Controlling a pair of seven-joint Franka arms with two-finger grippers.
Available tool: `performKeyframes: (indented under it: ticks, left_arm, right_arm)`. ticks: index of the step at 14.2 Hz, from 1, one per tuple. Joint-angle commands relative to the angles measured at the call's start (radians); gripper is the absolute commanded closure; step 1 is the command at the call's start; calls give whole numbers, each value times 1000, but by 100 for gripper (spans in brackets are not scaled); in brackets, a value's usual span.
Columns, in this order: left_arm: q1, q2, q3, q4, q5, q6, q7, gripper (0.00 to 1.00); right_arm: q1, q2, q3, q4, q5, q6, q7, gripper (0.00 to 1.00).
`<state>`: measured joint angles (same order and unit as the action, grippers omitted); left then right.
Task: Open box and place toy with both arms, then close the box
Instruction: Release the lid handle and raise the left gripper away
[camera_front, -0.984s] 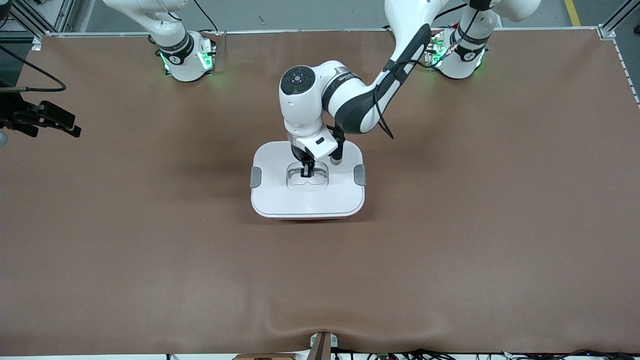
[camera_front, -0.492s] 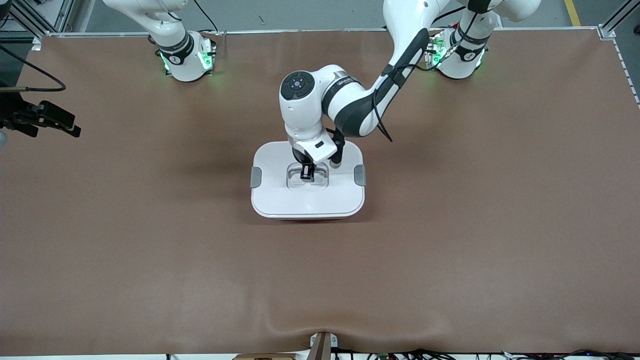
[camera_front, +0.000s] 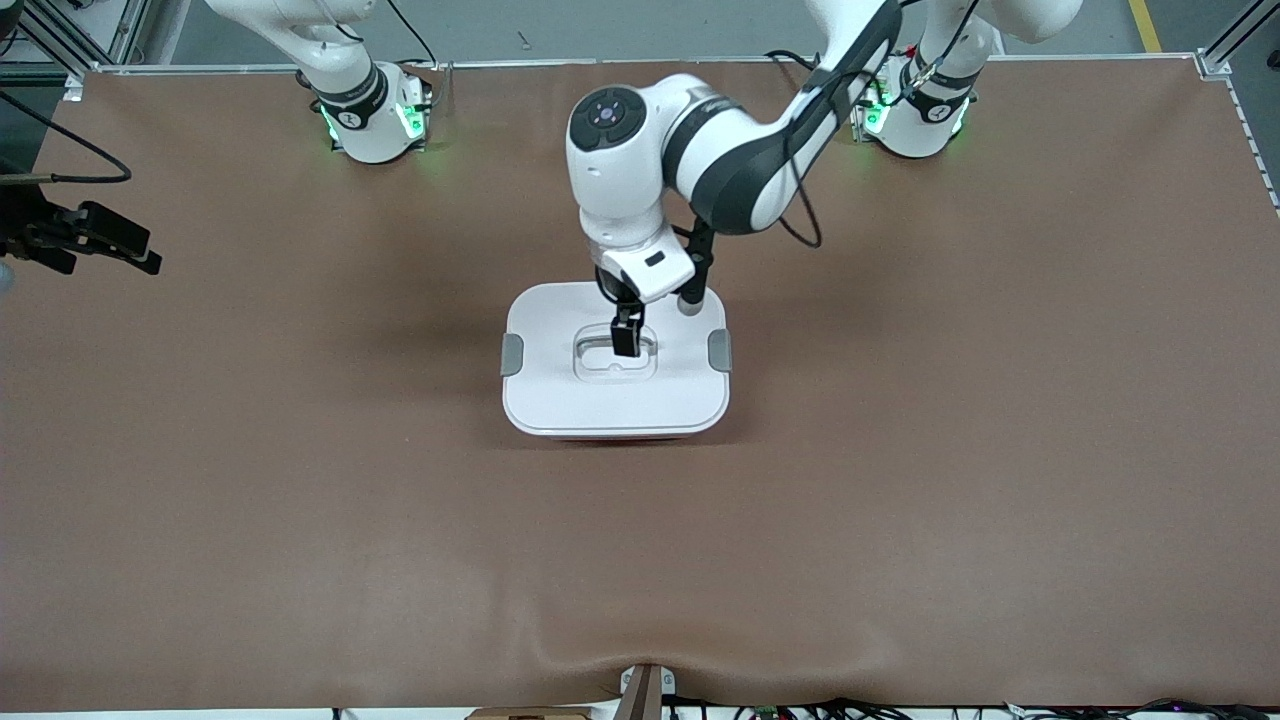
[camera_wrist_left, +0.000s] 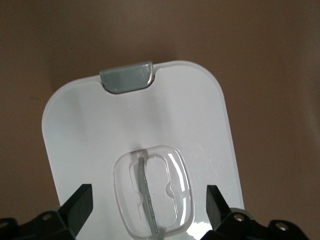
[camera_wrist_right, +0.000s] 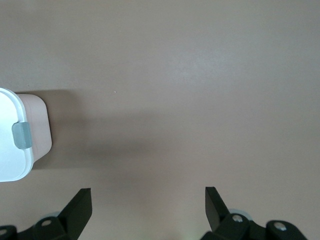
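I judged the closing step finished: my left tool (camera_front: 627, 343) hung wide open, empty, over the box (camera_front: 615, 362) lid; right tool (camera_wrist_right: 145, 210) waited open over the worktop (camera_front: 900, 500). Next: retreat clear.

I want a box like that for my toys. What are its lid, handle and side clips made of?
All look like plastic. The lid is smooth, glossy white and shows reflections. The handle is a grey bar in a clear recess with see-through edges and shine. The clips are grey with a duller, matte surface.
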<state>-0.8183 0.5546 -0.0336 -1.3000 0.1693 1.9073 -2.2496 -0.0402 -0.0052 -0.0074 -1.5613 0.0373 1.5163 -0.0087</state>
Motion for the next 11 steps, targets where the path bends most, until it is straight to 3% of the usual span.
performKeyframes:
  ticks: [1, 11]
  left_arm:
    - [57, -71, -3, -15, 1, -72, 123, 0]
    - [344, -182, -5, -24, 1, -240, 791, 0]
  right_arm:
    - [-1, -3, 1, 21, 10, -13, 10, 0]
    - [0, -3, 3, 21, 18, -21, 21, 0]
